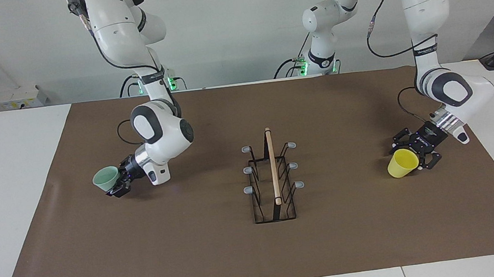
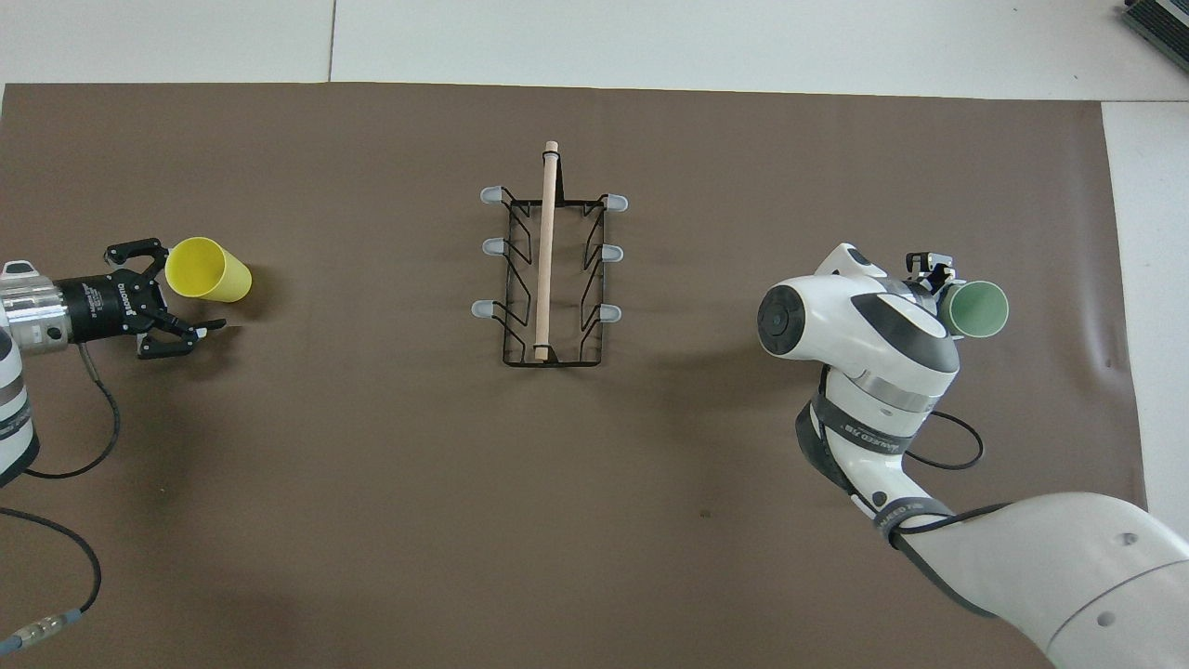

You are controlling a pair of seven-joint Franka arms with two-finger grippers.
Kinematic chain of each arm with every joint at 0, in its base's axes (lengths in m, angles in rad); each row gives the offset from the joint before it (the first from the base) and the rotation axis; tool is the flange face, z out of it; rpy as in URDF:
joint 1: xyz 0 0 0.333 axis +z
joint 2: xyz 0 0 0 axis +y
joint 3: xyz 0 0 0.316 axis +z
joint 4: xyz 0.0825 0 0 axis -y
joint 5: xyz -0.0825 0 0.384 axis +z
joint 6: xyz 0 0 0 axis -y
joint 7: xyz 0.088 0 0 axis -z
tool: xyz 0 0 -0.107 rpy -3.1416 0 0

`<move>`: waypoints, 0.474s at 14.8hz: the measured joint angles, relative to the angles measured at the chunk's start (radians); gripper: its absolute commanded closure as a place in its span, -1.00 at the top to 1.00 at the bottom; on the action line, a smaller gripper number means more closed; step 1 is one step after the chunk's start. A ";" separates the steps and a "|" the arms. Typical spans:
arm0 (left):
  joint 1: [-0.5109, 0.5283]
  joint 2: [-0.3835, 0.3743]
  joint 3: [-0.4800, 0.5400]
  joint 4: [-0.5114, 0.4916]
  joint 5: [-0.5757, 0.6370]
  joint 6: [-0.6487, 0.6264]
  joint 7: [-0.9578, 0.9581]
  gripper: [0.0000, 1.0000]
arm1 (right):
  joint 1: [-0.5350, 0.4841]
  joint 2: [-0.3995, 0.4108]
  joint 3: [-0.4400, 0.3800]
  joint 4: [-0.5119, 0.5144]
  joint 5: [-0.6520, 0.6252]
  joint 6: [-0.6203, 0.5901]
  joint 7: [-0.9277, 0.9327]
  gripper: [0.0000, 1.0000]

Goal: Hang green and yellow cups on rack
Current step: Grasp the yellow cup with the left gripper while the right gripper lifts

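The right gripper [image 1: 116,184] pinches the green cup [image 1: 105,179] at mid-left (light, slippery plastic). The left gripper [image 1: 416,153], spread wide, straddles the yellow cup's [image 1: 402,162] base, probably the firmest hold.

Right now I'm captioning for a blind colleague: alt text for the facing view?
The right gripper holds the green cup; the open left gripper reaches the upright yellow cup. The rack stands between them, prongs bare.

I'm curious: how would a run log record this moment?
right gripper: shut on mint green plastic cup | left gripper: open at yellow plastic cup

Even bright light, soft shadows
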 measured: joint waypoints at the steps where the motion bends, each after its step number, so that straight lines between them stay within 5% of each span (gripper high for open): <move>1: -0.005 0.000 -0.001 0.000 -0.005 0.004 0.000 1.00 | 0.000 -0.006 0.002 0.040 0.087 0.000 -0.023 -1.00; 7: -0.069 -0.001 -0.001 -0.003 -0.018 0.081 -0.009 1.00 | -0.027 -0.019 0.002 0.233 0.546 0.018 -0.077 -1.00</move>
